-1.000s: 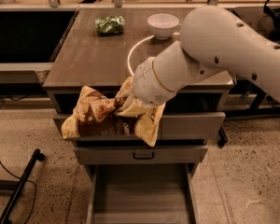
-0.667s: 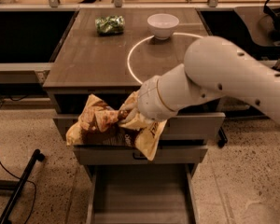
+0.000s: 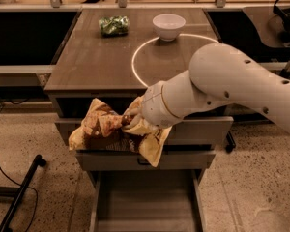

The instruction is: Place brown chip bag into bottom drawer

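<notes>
The brown chip bag (image 3: 104, 129), crumpled, with yellow-tan edges and a dark brown centre, hangs in front of the upper grey drawers. My gripper (image 3: 130, 121) is at the end of the white arm, buried in the bag's folds and shut on it. The bag is held above the open bottom drawer (image 3: 145, 202), whose plain grey tray interior shows at the bottom of the view. Part of the bag droops over the middle drawer's front.
The cabinet's brown top (image 3: 96, 62) carries a small green shiny packet (image 3: 113, 25) and a white bowl (image 3: 168, 26) at the back. The top drawer stands partly pulled out. A black stand leg (image 3: 19, 197) lies on the floor at left.
The arm has moved down and a little right with the bag; the bag now hangs lower over the drawer fronts.
</notes>
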{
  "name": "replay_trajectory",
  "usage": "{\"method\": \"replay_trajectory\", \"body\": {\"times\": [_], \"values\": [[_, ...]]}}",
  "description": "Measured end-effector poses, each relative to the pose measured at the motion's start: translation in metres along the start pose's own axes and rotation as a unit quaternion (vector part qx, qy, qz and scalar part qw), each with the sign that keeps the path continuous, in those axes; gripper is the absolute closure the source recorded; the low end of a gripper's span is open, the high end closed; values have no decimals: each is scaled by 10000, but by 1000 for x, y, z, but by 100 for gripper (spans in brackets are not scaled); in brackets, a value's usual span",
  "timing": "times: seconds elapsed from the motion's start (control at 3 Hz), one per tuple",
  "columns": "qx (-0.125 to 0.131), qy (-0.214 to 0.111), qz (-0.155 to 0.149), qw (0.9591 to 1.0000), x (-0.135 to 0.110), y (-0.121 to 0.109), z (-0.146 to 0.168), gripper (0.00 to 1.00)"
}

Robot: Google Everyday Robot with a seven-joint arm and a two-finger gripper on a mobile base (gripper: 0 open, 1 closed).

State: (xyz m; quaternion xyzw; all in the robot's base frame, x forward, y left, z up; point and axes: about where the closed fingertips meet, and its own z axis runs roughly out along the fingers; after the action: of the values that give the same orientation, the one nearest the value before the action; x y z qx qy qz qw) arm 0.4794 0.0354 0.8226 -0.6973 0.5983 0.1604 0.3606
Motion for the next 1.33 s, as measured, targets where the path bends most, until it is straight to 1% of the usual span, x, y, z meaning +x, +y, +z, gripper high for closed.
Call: {"method": "replay_trajectory", "body": {"times": [0.33, 0.67, 1.0, 1.33], "values": [[-133, -82, 197, 9997, 20, 9, 12, 100], [-252, -146, 542, 9981, 52, 26, 25, 100], [-358, -136, 839, 9957, 83, 45, 36, 100], [-534, -195, 904, 9943, 104, 65, 53, 100]]}}
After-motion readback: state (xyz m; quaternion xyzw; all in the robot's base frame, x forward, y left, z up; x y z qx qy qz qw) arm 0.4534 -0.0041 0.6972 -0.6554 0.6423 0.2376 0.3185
